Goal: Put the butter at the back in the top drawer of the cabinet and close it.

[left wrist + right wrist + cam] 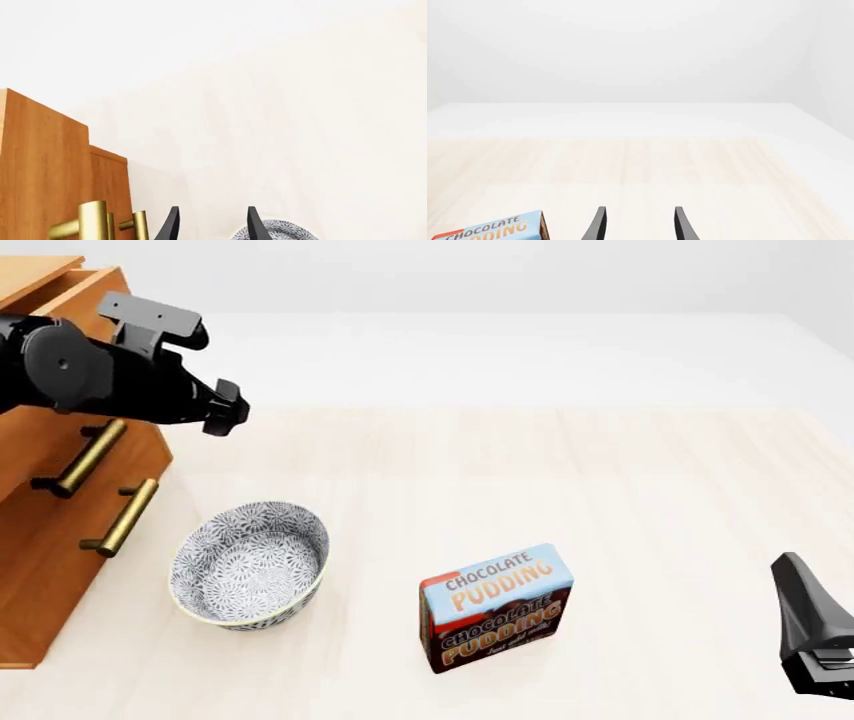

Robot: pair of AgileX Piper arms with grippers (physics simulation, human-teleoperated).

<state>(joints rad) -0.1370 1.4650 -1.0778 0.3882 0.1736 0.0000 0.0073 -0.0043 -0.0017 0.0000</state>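
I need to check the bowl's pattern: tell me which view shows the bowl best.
The front view: the bowl shows whole, standing beside the cabinet. The left wrist view catches only a sliver of its rim; the right wrist view shows none.

l arm (pixel 94 375) by cabinet (pixel 40 540); bowl (pixel 250 562), pudding box (pixel 497 607) on table (pixel 641 490).

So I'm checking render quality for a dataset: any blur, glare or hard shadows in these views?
Front view: sharp, the pudding box lettering legible, only soft shadows by the bowl. Left wrist view: crisp, a highlight on the brass handle of the cabinet. Right wrist view: even, washed-out light, no glare.
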